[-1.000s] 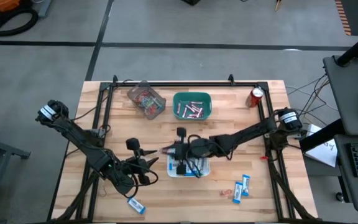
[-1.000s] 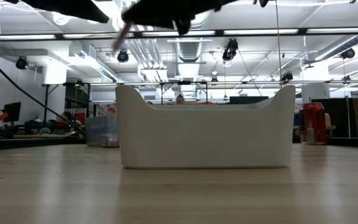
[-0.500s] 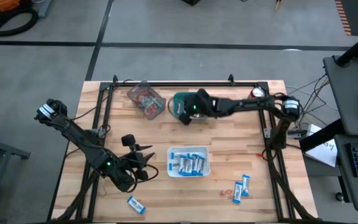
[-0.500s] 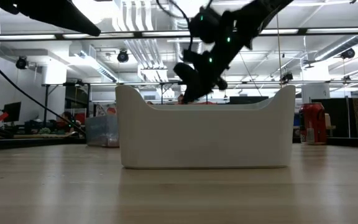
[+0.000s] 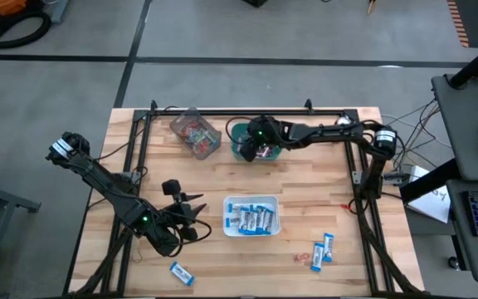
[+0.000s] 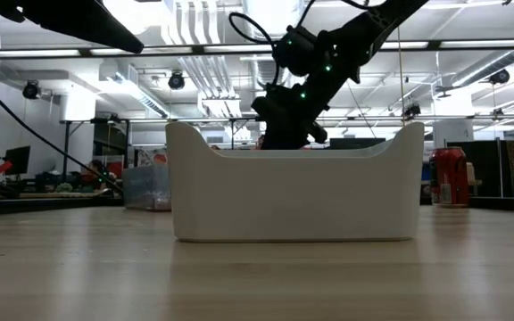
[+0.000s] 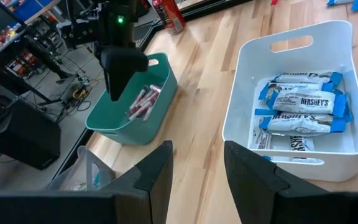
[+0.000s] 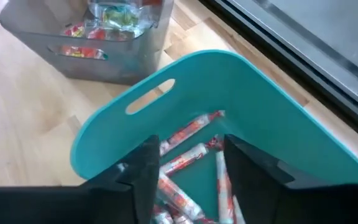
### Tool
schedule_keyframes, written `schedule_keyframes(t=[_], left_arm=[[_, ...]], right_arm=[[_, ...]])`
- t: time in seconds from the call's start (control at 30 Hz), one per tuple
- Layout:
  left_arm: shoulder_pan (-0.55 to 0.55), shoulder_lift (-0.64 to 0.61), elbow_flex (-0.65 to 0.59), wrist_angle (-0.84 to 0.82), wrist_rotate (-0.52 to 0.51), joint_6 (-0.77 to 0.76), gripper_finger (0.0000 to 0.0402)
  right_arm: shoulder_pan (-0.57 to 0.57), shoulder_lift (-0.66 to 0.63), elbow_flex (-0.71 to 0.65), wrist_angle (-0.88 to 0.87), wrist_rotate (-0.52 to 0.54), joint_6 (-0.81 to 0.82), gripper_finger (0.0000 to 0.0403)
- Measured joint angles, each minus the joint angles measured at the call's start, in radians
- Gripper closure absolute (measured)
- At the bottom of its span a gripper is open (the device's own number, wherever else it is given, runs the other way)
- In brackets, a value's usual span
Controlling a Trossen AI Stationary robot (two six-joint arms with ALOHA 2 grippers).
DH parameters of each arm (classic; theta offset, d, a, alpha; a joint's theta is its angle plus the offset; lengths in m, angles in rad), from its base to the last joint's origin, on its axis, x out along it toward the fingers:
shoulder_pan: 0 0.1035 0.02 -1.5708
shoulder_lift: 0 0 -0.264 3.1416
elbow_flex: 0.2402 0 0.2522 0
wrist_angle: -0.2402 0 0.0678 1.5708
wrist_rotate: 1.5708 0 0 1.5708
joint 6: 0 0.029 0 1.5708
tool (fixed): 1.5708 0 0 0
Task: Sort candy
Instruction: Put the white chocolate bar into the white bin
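The candy is spread over three bins and the table. Blue-and-white packets [image 5: 251, 219] lie in the white bin [image 5: 226, 218]. Pinkish-white sticks [image 8: 191, 134] lie in the teal bin [image 8: 260, 112] at the far middle. My right gripper [image 8: 191, 180] hangs open just above those sticks, inside the teal bin's rim [image 5: 237, 133], with nothing between its fingers. My left gripper [image 5: 199, 214] stands open to the left of the white bin [image 7: 247, 62], holding nothing.
A clear bin [image 5: 196, 133] of small colourful pieces stands left of the teal bin. A red can [image 5: 343, 127] stands at the far right. Loose packets and small pieces [image 5: 322, 249] lie near the front right, and one packet [image 5: 181, 272] at the front left.
My right gripper has gone from above the white bin toward the table's far edge and come down over the teal bin. The pinkish stick that showed at its fingertips a second ago is no longer there.
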Motion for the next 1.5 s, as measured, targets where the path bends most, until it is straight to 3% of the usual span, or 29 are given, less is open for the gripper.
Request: schedule_keyframes(t=[0.1,0.23,0.33,0.8,1.03,1.27,1.5], left_arm=[[0.0,0.0,0.0,0.0,0.0,0.0,0.0274],[-0.001,0.0,0.0,0.0,0.0,0.0,0.0274],[0.0,0.0,0.0,0.001,0.0,0.001,0.0274],[0.001,0.0,0.0,0.002,0.0,0.038,0.0274],[0.002,0.0,0.0,0.002,0.0,0.086,0.0274],[0.003,0.001,0.0,0.005,-0.047,0.181,0.0274],[0.006,0.001,0.0,0.006,-0.14,0.291,0.0274]], right_arm=[[0.005,-0.029,0.0,-0.03,-0.105,0.047,0.0211],[0.04,-0.09,0.0,-0.082,-0.457,0.086,0.0207],[0.106,-0.137,0.001,-0.142,-0.621,0.12,0.0213],[0.489,-0.177,0.001,-0.601,-0.618,0.447,0.0218],[0.628,-0.177,0.001,-0.701,-0.603,0.689,0.0218],[0.77,-0.177,-0.001,-0.725,-0.411,0.911,0.0218],[0.918,-0.178,-0.045,-0.797,-0.347,1.221,0.0209]])
